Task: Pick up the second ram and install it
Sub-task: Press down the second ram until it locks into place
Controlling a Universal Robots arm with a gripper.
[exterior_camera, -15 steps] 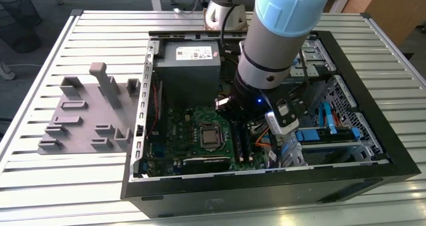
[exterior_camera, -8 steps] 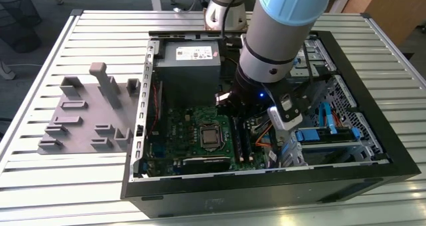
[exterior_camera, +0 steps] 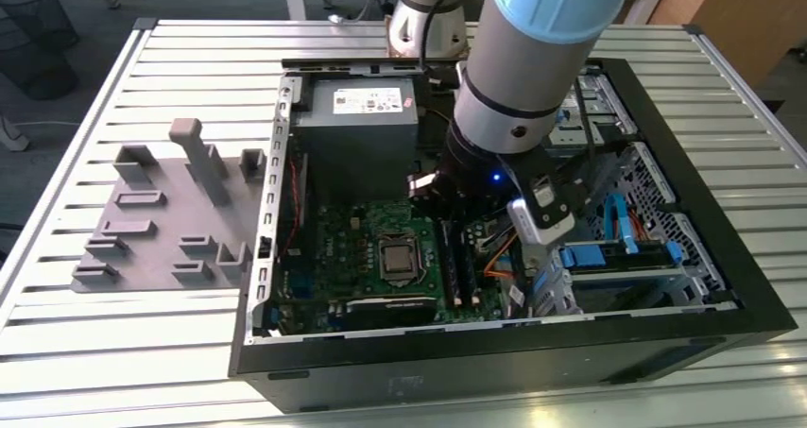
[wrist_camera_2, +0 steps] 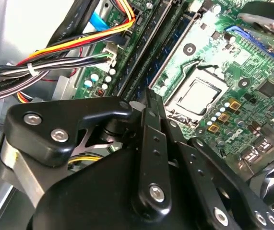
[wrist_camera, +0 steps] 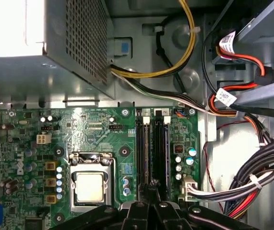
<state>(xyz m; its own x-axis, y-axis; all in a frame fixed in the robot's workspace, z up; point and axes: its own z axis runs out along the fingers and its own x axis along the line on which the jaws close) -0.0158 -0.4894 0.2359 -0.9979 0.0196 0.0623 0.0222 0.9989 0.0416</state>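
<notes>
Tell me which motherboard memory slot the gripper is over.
In the first wrist view the gripper sits over the two long black memory slots; which of the two cannot be told.

Light-blue-and-grey arm (exterior_camera: pixel 530 59); black gripper (wrist_camera_2: pixel 148 103)

I can make out only the wording "DELL" clearly, in the white logo on the motherboard. A white label (exterior_camera: pixel 357 98) with dark print and a small red mark sits on top of the power supply (exterior_camera: pixel 354 140) in the exterior view, its lines too small to read. In the first wrist view, two white printed tags (wrist_camera: pixel 227 42) (wrist_camera: pixel 224 98) hang on the red and black cables, and a white logo (wrist_camera: pixel 19 165) stands at the motherboard (wrist_camera: pixel 93 129) edge among tiny white markings.
</notes>
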